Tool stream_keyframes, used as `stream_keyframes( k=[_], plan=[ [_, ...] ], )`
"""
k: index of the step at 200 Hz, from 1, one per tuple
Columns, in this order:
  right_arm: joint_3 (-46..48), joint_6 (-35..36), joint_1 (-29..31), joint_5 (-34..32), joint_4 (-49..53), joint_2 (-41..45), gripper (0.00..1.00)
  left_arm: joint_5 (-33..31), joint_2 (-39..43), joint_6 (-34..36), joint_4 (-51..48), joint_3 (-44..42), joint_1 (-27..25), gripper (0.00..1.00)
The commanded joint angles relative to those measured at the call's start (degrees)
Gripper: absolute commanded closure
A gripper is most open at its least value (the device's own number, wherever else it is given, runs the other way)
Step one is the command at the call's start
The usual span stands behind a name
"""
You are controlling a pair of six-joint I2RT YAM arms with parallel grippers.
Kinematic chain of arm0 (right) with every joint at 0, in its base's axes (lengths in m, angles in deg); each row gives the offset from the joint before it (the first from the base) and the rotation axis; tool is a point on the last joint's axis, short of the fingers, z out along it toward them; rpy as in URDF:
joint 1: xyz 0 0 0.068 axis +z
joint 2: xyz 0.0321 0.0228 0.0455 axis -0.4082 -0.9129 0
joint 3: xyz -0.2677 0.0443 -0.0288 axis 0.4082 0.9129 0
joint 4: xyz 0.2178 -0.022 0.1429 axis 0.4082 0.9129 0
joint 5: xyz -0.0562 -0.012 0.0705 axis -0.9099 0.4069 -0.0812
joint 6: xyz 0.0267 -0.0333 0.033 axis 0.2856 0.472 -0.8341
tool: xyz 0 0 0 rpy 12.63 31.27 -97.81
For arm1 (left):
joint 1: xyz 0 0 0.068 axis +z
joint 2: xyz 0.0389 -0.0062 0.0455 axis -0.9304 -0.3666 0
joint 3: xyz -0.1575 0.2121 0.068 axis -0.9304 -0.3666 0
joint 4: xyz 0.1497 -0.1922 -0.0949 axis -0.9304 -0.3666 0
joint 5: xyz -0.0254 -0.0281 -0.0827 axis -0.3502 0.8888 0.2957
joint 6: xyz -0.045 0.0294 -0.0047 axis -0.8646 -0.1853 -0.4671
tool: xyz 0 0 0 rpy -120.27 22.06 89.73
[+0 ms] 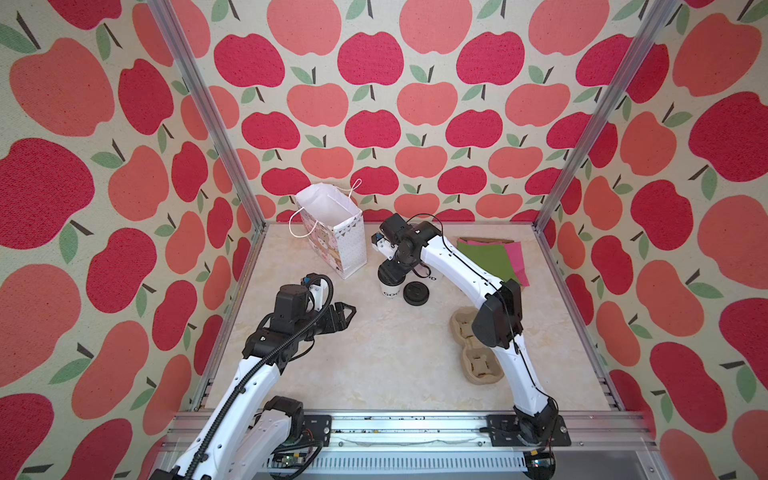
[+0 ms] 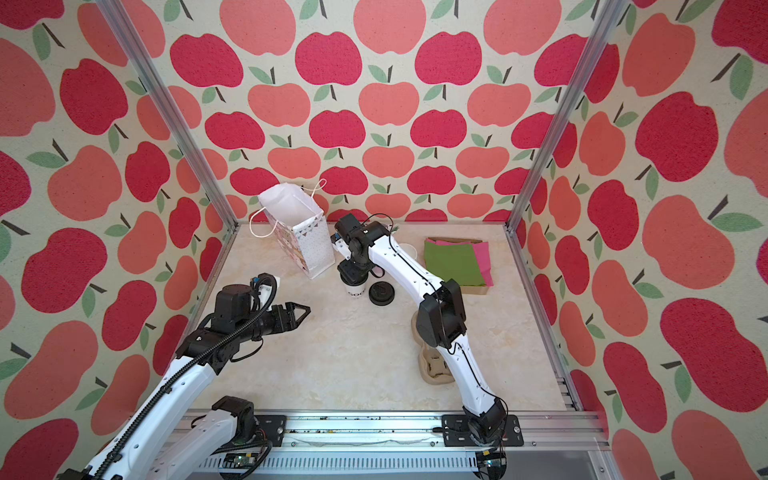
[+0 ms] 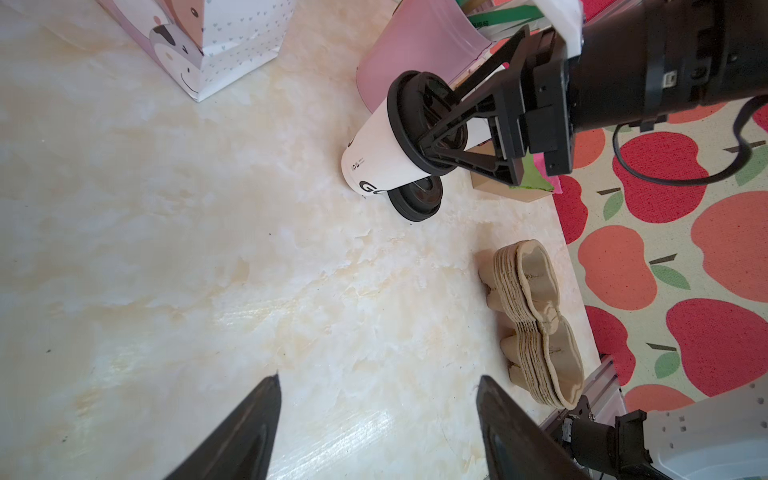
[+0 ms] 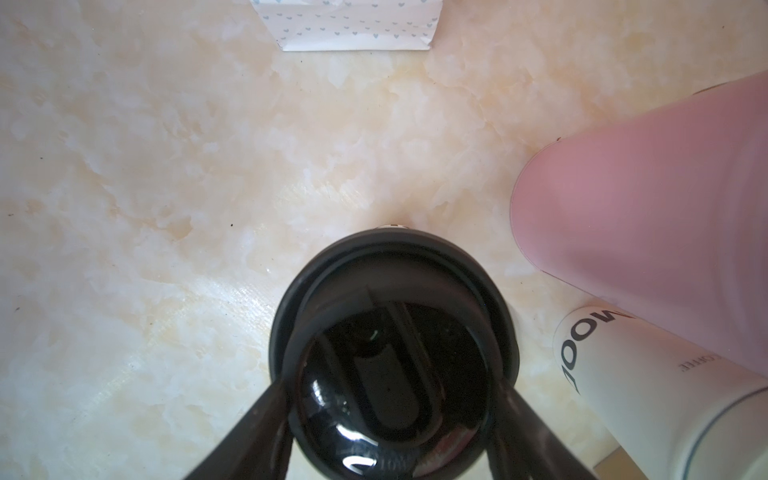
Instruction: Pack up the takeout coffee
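Observation:
The takeout coffee [image 1: 390, 287] is a white cup with black lettering and a black sip lid [image 4: 395, 291]. It stands on the marble table just right of the gift bag. My right gripper [image 1: 390, 272] comes down on it from above, and its fingers are shut on either side of the lid in the right wrist view [image 4: 392, 382]. In the left wrist view the cup [image 3: 374, 149] shows with the right gripper [image 3: 430, 120] clamped on its top. My left gripper [image 1: 345, 316] hovers to the cup's front left, open and empty [image 3: 379, 378].
An open white gift bag [image 1: 332, 245] stands at the back left. A loose black lid [image 1: 416, 294] lies beside the cup. A pink holder [image 4: 644, 187] and a second white cup [image 4: 623, 374] stand close behind. A stack of pulp carriers [image 3: 536, 316] and napkins [image 1: 490, 257] lie to the right.

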Motion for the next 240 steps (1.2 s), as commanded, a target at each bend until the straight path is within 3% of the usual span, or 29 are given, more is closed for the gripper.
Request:
stream_keyframes(
  k=[1,240],
  plan=[
    [-1.8,1.0,-0.3,0.3,2.1,-1.4,0.46,0.4,0.7,-1.1,1.7,-0.9,0.4,0.23],
    [-5.0,1.2,-0.3,0.1,4.4,-3.1,0.31,0.5,0.3,-1.3,2.7,-1.4,0.4,0.22]
  ],
)
